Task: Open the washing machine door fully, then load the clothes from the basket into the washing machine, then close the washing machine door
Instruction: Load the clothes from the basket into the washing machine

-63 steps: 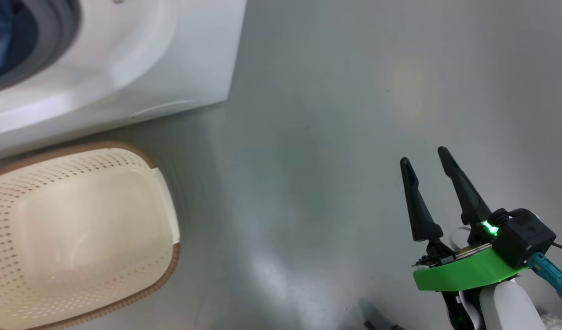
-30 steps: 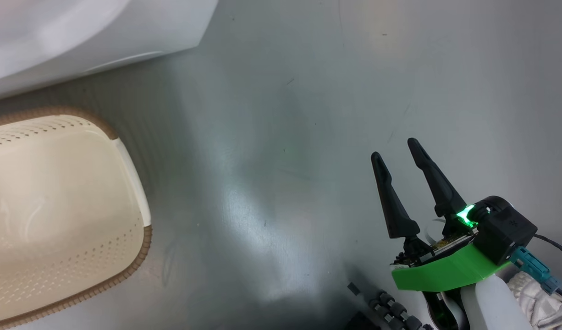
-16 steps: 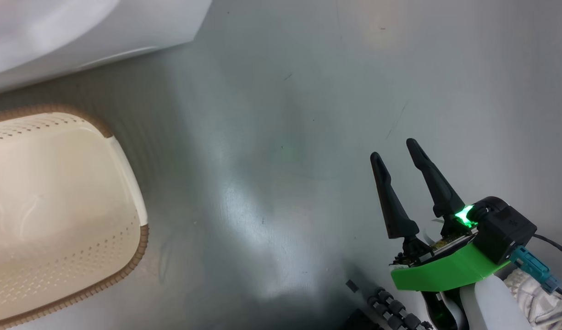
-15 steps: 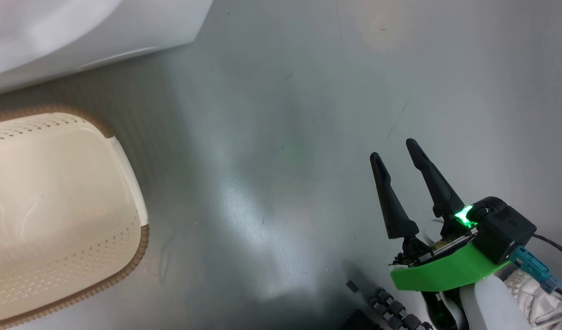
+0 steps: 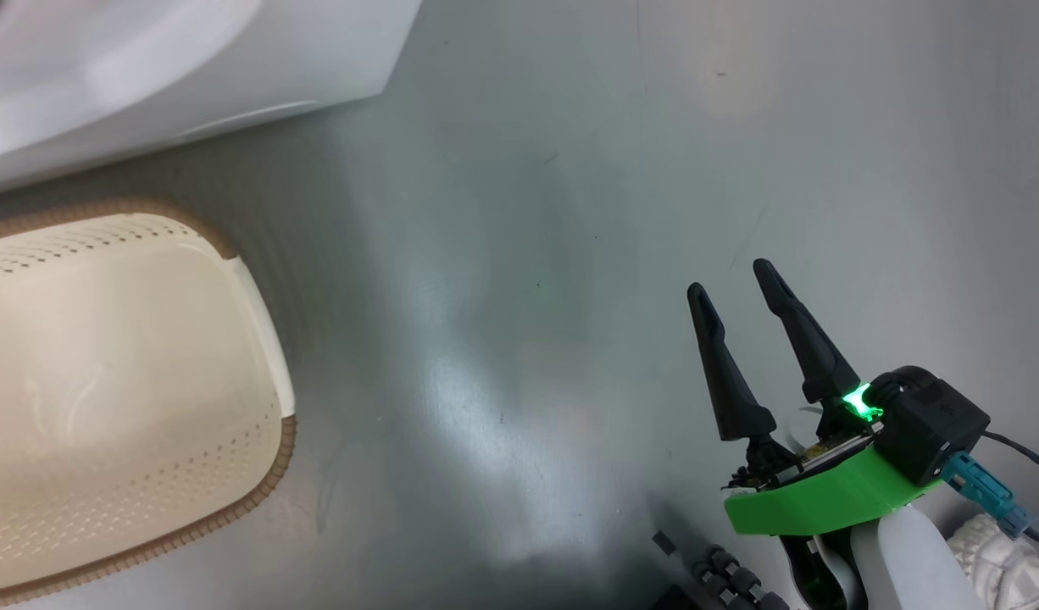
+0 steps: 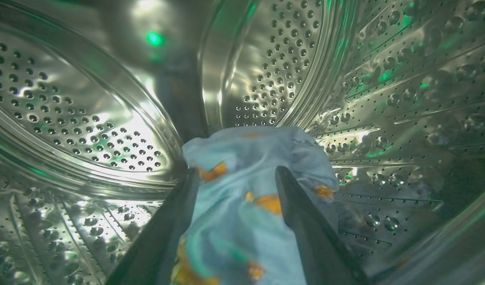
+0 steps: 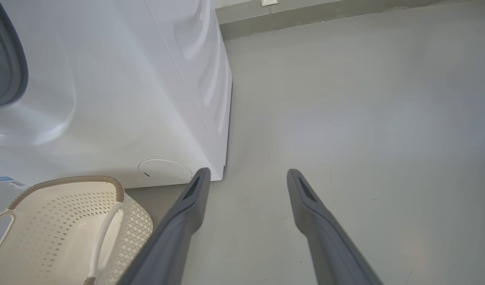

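My left claw point(image 6: 237, 173) is spread apart in the drum point(image 6: 88, 118) with the clothes point(image 6: 234, 233) between its fingers point(image 6: 302, 221), low in the middle, and they could snag and follow me out.

The head view looks steeply down on the grey floor point(image 5: 587, 212), catching a lower corner of the washing machine point(image 5: 189, 68) and the basket point(image 5: 104, 508) at its left. The right wrist view, low over that floor, faces the same machine and basket. The left wrist view sits close inside the drum point(image 6: 88, 111).
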Motion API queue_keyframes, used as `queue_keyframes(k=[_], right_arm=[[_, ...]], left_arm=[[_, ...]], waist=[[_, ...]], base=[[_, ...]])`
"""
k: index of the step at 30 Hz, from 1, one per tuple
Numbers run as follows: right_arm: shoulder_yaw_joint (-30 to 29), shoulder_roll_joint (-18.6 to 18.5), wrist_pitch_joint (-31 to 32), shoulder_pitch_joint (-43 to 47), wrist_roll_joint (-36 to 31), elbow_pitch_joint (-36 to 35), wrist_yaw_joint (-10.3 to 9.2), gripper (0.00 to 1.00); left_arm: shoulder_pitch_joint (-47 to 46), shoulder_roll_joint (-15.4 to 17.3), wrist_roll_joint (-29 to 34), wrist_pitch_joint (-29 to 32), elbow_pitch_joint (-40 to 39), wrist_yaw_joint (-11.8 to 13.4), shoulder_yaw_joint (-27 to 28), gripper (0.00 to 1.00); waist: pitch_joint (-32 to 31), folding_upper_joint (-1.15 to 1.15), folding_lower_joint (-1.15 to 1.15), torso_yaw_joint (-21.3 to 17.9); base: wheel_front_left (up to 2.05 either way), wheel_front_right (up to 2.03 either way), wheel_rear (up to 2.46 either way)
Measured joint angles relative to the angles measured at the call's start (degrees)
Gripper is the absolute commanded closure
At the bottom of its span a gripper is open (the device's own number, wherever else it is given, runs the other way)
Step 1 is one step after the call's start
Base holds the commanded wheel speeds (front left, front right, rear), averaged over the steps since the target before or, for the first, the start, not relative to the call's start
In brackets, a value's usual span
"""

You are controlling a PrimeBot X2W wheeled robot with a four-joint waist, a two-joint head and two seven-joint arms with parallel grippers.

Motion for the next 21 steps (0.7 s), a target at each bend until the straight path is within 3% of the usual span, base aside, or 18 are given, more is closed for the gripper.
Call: queue_keyframes(k=[12, 21], right_arm=[[-1.49, -0.02, 0.0, -1.03, -0.62, 1.55, 0.0, 0.0], [-2.93, -0.05, 0.0, -1.14, -2.03, 3.65, 0.0, 0.0]], left_arm=[[0.83, -2.27, -3.01, 0.0, 3.34, 0.0, -1.74, 0.0], [8.84, -4.89, -3.63, 0.0, 2.05, 0.0, -1.33, 0.0]], waist=[[-3.34, 0.0, 0.0, 2.04], [-7.62, 0.0, 0.0, 4.32]], base=[[0.0, 0.0, 0.0], [0.0, 0.0, 0.0]])
